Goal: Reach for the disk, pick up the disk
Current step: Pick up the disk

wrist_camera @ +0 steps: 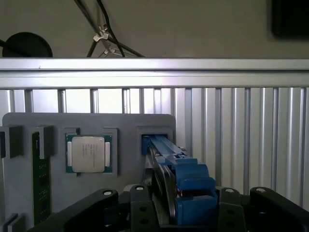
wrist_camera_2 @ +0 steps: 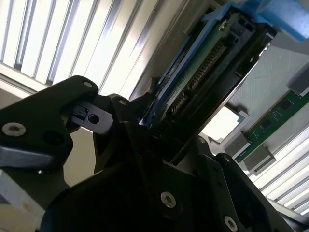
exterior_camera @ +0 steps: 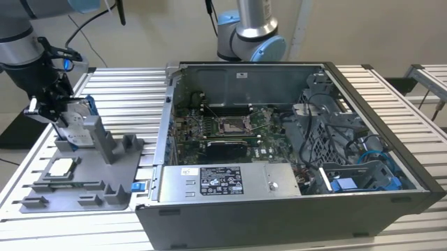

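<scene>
The disk [exterior_camera: 78, 135] stands on edge in a slot of the grey fixture plate [exterior_camera: 77, 185] at the exterior view's left, its white label facing out. My gripper [exterior_camera: 59, 119] is down over its top end. In both wrist views the black fingers stand open on either side of the disk [wrist_camera_2: 212, 63] [wrist_camera: 190, 188], whose blue frame and connector edge run between them. The gripper [wrist_camera_2: 174, 135] [wrist_camera: 186, 212] is open around the disk. The disk's far end still reaches the fixture's slot [wrist_camera: 153, 141].
A small square silver chip [exterior_camera: 59, 167] [wrist_camera: 91, 153] and a green memory stick [wrist_camera: 41, 174] lie in the same fixture. An open computer case [exterior_camera: 293, 157] fills the exterior view's right, with a blue bracket [exterior_camera: 346, 185] inside. A second arm's base [exterior_camera: 252, 36] stands behind it.
</scene>
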Controlling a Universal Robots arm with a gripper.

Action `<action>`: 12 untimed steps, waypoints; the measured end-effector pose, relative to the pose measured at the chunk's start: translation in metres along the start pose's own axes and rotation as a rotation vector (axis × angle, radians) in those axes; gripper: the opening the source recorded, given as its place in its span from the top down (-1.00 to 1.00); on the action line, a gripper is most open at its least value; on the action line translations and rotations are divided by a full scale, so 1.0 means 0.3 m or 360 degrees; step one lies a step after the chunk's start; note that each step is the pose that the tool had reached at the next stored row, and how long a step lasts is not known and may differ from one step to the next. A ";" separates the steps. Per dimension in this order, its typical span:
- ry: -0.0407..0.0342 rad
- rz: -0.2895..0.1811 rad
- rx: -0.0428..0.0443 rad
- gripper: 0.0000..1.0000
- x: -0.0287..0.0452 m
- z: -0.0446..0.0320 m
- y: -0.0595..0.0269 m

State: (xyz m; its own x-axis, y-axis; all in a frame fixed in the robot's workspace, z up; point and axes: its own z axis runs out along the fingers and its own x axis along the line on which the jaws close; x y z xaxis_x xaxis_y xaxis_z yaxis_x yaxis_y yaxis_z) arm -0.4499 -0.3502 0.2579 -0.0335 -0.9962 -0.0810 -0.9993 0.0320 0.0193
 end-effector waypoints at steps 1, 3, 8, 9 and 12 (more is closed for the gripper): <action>0.0000 0.0000 0.0000 -1.00 0.000 0.000 0.000; 0.0000 0.0000 0.0000 -1.00 0.000 0.000 0.000; -0.0001 0.0000 0.0000 1.00 0.000 0.000 0.000; -0.0001 0.0000 0.0000 1.00 0.000 0.000 0.000; -0.0001 0.0000 0.0000 1.00 0.000 -0.001 0.000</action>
State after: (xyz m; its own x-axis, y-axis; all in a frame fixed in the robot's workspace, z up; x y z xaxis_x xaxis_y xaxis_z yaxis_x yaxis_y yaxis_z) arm -0.4499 -0.3502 0.2582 -0.0335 -0.9961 -0.0817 -0.9993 0.0320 0.0192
